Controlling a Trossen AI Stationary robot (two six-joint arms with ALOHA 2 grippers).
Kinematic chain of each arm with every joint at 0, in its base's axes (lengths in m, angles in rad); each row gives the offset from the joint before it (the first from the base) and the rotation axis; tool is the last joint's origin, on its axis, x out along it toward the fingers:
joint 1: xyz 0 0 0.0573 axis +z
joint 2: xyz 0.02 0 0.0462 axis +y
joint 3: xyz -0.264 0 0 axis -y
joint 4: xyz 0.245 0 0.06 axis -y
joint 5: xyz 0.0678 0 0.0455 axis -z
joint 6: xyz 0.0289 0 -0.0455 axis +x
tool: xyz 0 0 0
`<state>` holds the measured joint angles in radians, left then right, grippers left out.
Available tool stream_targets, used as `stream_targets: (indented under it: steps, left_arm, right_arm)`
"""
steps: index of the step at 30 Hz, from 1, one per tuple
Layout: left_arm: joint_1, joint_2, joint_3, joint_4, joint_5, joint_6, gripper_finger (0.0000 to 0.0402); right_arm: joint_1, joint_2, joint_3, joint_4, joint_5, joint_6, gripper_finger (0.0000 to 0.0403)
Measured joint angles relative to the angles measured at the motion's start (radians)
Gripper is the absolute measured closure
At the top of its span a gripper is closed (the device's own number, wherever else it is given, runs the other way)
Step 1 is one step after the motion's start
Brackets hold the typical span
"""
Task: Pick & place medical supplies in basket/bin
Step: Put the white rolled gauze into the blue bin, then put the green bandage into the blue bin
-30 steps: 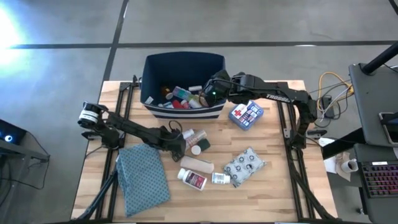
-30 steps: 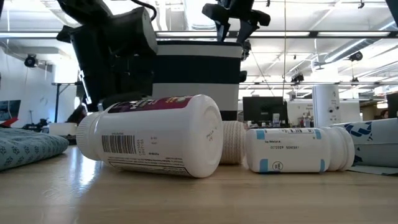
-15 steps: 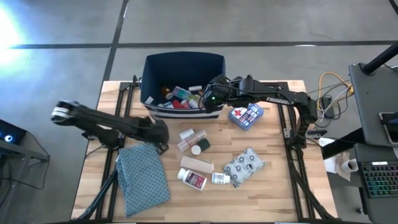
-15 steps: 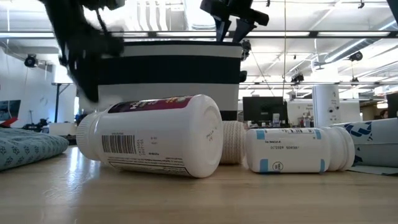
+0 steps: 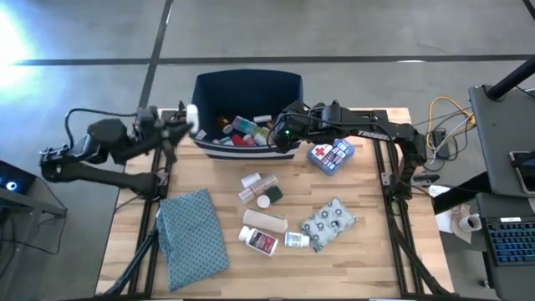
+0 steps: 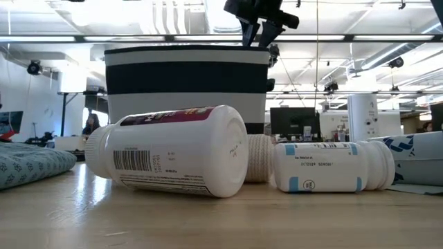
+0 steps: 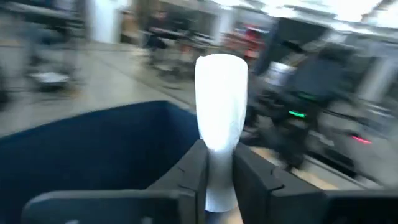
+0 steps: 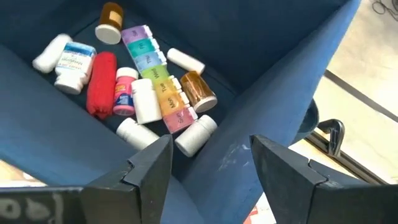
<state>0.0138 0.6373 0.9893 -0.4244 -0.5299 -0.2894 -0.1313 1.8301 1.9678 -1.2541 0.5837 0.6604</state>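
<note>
While the high view looked down, the navy bin (image 5: 247, 113) stood at twelve o'clock on the table (image 5: 376, 259), bottles and a pill organizer (image 5: 244, 127) inside. The left gripper (image 5: 185, 117), at its nine o'clock rim, was clamped on a soft white roll (image 5: 192, 116). The right gripper (image 5: 280, 134) hung at its four o'clock corner. In the low view, two white bottles (image 6: 169, 149) lay before the striped bin. The left wrist view showed the jaws pinching the white roll. The right wrist view showed fingers (image 8: 149, 165) apart, empty, above the organizer, red tube (image 8: 101, 83) and bottles.
</note>
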Motion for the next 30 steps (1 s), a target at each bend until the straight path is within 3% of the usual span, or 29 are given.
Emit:
stream_targets:
  steps: [4, 9, 16, 22, 27, 30]
  left_arm:
    - [0.143, 0.073, 0.027, -0.051, 0.028, -0.044, 0.031]
    - [0.256, 0.209, 0.049, -0.061, 0.053, -0.043, 0.0243]
    - [0.308, 0.358, 0.134, -0.11, 0.054, 0.02, 0.0165]
    - [0.297, 0.394, 0.281, -0.394, 0.063, -0.003, 0.015]
    - [0.256, 0.361, 0.345, -0.601, 0.121, -0.16, 0.015]
    - [0.231, 0.316, 0.339, -0.635, 0.178, -0.263, 0.0149]
  right_arm:
    - [0.001, -0.008, 0.0, -0.048, 0.093, 0.083, 0.0185]
    - [0.001, -0.018, 0.0, -0.153, 0.104, 0.137, 0.0175]
    - [0.069, -0.024, -0.003, -0.318, 0.123, 0.265, 0.0158]
    - [0.167, -0.047, -0.066, -0.318, 0.122, 0.297, 0.0146]
    - [0.267, -0.048, -0.142, -0.317, 0.021, 0.286, 0.0142]
    - [0.333, -0.047, -0.218, -0.294, -0.019, 0.283, 0.0146]
